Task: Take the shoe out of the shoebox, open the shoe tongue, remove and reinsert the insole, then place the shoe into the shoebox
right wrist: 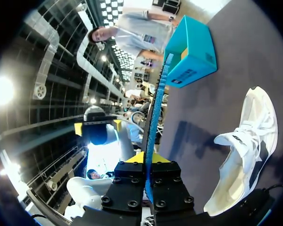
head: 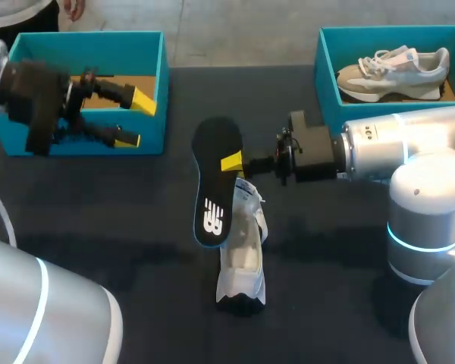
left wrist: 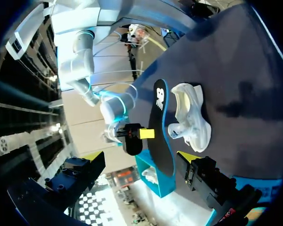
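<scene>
At the middle of the worktop (head: pixel 98 197), my right arm comes in flat from 3 o'clock. The right fingers (head: pixel 231 162) pinch the black insole (head: pixel 212 189) and hold it up on edge. The white shoe (head: pixel 243 258) lies just beside it, toward 6 o'clock. At 10 o'clock my left fingers (head: pixel 142 101) hang spread wide over a blue shoebox (head: pixel 155 76), holding nothing. Only the right wrist view shows the insole squeezed from both sides. The head view shows a tan shoe (head: pixel 394 72) in another blue box (head: pixel 324 61) at 1 o'clock.

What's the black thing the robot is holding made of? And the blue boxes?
The insole in the right gripper looks like thin foam, matte black on top with a blue edge. The left shoebox and right shoebox are probably cardboard: stiff flat teal walls, plain brown floor inside.
</scene>
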You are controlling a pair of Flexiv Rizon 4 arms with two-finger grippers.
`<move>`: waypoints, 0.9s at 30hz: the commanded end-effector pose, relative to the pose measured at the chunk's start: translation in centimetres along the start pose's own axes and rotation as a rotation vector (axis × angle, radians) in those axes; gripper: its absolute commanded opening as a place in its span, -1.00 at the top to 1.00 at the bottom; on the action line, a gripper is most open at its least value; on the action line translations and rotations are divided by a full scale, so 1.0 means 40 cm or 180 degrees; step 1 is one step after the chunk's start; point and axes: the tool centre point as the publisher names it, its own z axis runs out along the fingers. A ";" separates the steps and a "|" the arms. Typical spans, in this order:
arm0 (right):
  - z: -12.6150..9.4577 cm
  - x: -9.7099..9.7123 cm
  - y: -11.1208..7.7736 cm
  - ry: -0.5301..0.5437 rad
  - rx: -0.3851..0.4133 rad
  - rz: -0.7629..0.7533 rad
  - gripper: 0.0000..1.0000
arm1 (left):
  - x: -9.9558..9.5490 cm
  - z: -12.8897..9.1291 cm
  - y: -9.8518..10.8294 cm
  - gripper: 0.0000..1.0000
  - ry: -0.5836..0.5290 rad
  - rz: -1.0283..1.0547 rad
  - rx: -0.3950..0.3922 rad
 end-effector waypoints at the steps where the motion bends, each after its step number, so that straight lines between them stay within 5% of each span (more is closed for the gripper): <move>1: 0.006 -0.001 -0.002 0.0004 -0.0015 -0.0001 1.00 | 0.031 0.018 -0.021 -1.00 -0.1686 0.0040 -0.0283; 21: 0.006 -0.001 -0.002 0.0004 -0.0015 -0.0001 1.00 | 0.054 0.059 -0.013 -1.00 -0.1704 -0.0166 -0.0304; 25: 0.006 -0.001 -0.002 0.0004 -0.0015 -0.0001 1.00 | 0.035 0.038 -0.015 -1.00 -0.1113 -0.0090 -0.0167; 27: 0.006 -0.001 -0.002 0.0004 -0.0015 -0.0001 1.00 | 0.035 0.038 -0.015 -1.00 -0.1113 -0.0090 -0.0167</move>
